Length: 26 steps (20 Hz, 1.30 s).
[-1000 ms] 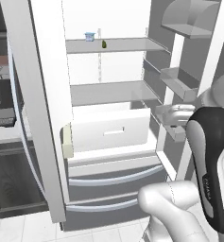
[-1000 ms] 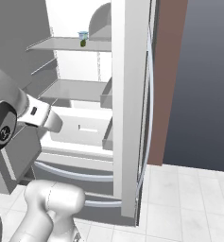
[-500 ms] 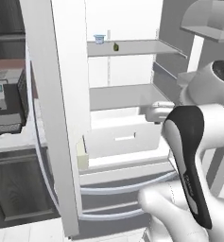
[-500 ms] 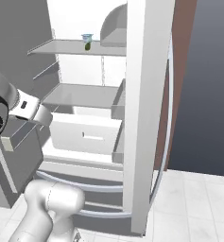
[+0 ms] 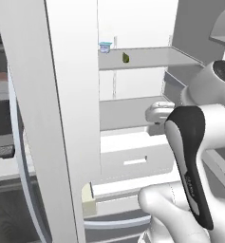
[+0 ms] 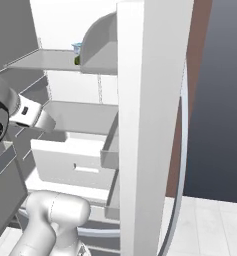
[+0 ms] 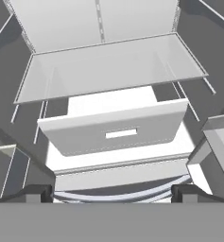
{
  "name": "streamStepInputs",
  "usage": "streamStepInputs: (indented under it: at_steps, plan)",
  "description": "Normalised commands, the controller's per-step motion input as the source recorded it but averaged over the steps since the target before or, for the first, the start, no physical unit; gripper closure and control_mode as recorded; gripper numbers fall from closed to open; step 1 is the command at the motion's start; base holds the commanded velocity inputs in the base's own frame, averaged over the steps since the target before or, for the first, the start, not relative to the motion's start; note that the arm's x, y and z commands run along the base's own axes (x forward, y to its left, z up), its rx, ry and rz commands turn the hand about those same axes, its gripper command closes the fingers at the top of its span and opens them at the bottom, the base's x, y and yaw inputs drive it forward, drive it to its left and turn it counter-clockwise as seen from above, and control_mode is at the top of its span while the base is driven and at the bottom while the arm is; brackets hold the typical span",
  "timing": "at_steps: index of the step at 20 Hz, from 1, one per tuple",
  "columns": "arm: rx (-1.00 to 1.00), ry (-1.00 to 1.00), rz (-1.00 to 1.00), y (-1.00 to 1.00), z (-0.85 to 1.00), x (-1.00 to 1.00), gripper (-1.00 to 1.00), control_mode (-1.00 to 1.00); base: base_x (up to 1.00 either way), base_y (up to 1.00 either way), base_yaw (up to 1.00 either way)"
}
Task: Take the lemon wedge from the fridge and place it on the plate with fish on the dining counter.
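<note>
Two doors swung wide on tall white-walled fridge (image 5: 133,28), grey shelves bare to view. Tiny yellowish-olive lemon wedge (image 5: 126,58) sitting on top grey shelf (image 5: 152,57), just beside small pale blue cup (image 5: 105,47); seen again at shelf's far end from the right (image 6: 77,60). Below, white pull-out drawer (image 7: 116,132) with slot handle. Gripper (image 7: 111,191) facing the drawer, well below the wedge, jaws spread wide and holding nothing.

The base has driven closer to the fridge (image 5: 66,118).
</note>
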Motion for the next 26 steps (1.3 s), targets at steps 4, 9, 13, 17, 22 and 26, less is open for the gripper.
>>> streamStepInputs:
  at_steps: [4, 9, 13, 17, 22, 26]
  plan:
    - [0.0, 0.0, 0.0, 0.0, 0.0, 0.0, -1.0, 1.0, 0.99, -0.01, -0.13]
    - [0.0, 0.0, 0.0, 0.0, 0.0, 0.0, -1.0, 1.0, 0.99, -0.05, -0.09]
    - [0.0, 0.0, -0.01, 0.0, 0.53, 0.47, -1.0, -1.0, 0.23, 0.0, -0.02]
    - [0.0, -0.01, 0.02, 0.0, 1.0, 0.25, -1.0, -1.0, 0.0, 0.0, 0.0]
    - [-0.03, -0.06, 0.07, 0.0, 0.8, 0.05, -1.0, -1.0, 0.0, 0.0, 0.0]
    - [-0.09, -0.15, 0.1, 0.0, 0.33, 0.0, -1.0, -1.0, 0.0, 0.0, 0.0]
